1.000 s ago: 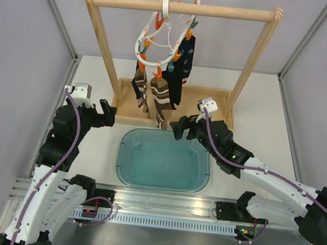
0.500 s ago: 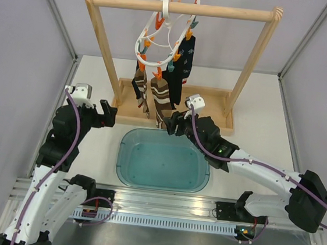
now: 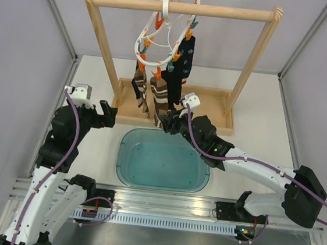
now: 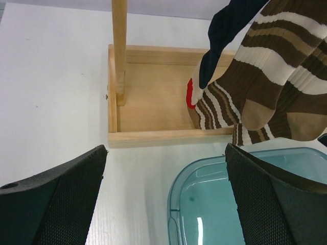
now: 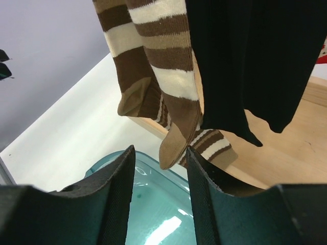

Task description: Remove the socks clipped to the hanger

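Brown-striped socks (image 5: 163,76) hung clipped to the hanger (image 3: 164,8). The right gripper (image 5: 159,155) stood narrowly parted near one toe, gripping nothing. The left gripper (image 4: 166,153) gaped wide, empty.

Bright even light, soft shadows, glare in teal tub (image 5: 153,206)

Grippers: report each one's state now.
Left gripper: open, holding nothing.
Right gripper: open, holding nothing; the striped sock hangs at its gap.
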